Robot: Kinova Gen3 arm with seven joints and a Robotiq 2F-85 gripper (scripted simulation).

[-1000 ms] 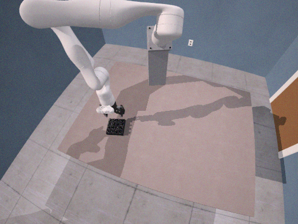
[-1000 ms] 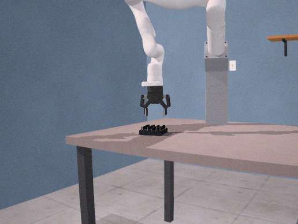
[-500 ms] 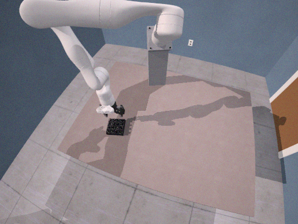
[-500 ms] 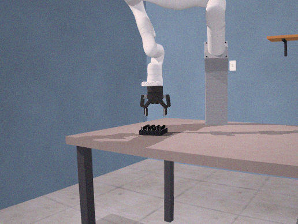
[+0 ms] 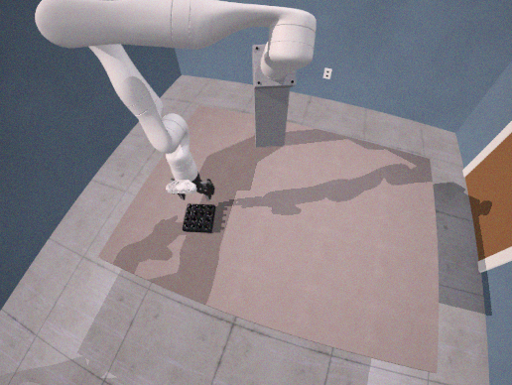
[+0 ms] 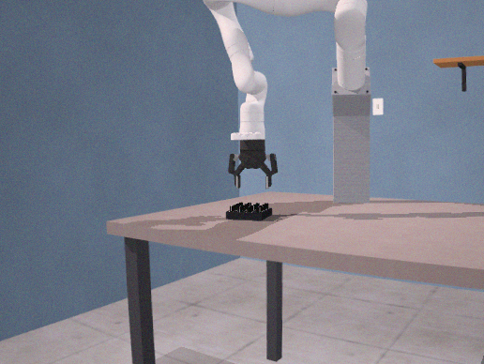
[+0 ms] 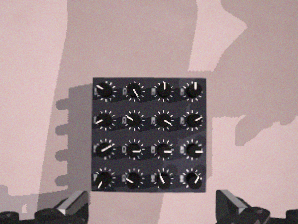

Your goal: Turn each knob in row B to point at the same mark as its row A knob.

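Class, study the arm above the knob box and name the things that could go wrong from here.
The knobs on the knob box stand close together, so the open gripper, coming down around one, might nudge a neighbour outside row B.

The printed names are too blurred to read in the wrist view, so someone could mistake another row for row B.

The box sits on the table with no clamp in sight; it may slide or twist when a knob is turned.

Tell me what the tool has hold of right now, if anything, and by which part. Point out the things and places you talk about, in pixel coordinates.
Nothing is held: the tool (image 5: 197,194) (image 6: 253,184) (image 7: 151,205) is open above the knob box (image 5: 197,218) (image 6: 249,215) (image 7: 149,135).
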